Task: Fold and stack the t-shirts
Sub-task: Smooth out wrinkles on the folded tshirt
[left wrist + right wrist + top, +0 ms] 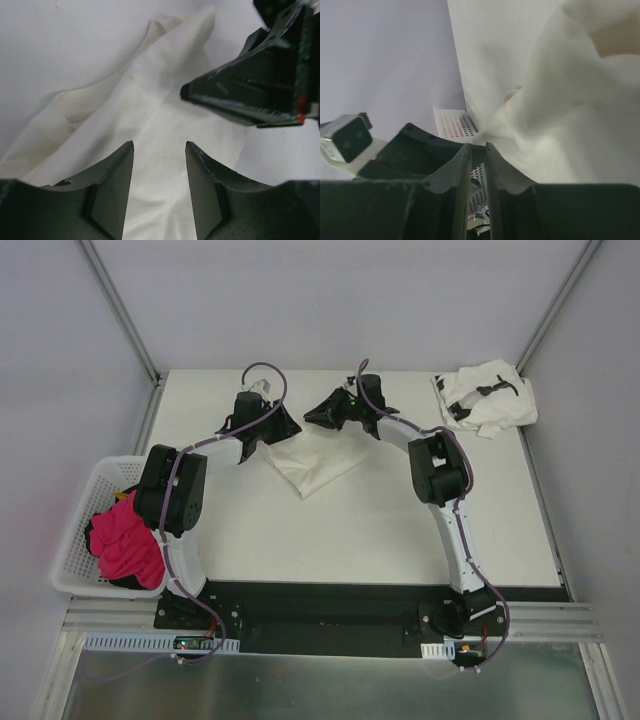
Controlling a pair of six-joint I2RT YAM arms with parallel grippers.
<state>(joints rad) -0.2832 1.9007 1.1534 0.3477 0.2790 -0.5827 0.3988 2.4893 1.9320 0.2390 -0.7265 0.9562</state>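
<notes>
Progress looks to me like roughly the halfway mark. Nearest the arm bases, off the left edge of the white worktop (380,530), sits a white perforated plastic basket (78,502) with a bright magenta bundle of cloth (122,540) heaped in it. I can't tell whether that is another shirt waiting its turn.

Further in, about the middle of the worktop, lies the large plain cream-white t-shirt (312,465). It lies loose and bunched, and the outline is lopsided, with one corner pointing toward the bases and soft ridges showing in the left wrist view. I'd call it not yet folded.

Both arms meet at its far edge. The left gripper (159,145) hangs over the cloth with its jaws parted; fabric shows under the gap, and nothing is pinched. The right gripper (474,146) is just beside the same edge, its jaws only a thin slit apart with no cloth between them, so neither arm has hold of the shirt.

Farthest away, in the far right corner and well apart from the first, the white t-shirt with small black printed marks (487,400) lies folded into a rough packet. By my reckoning that shirt is already folded and set aside, where the stack begins.
</notes>
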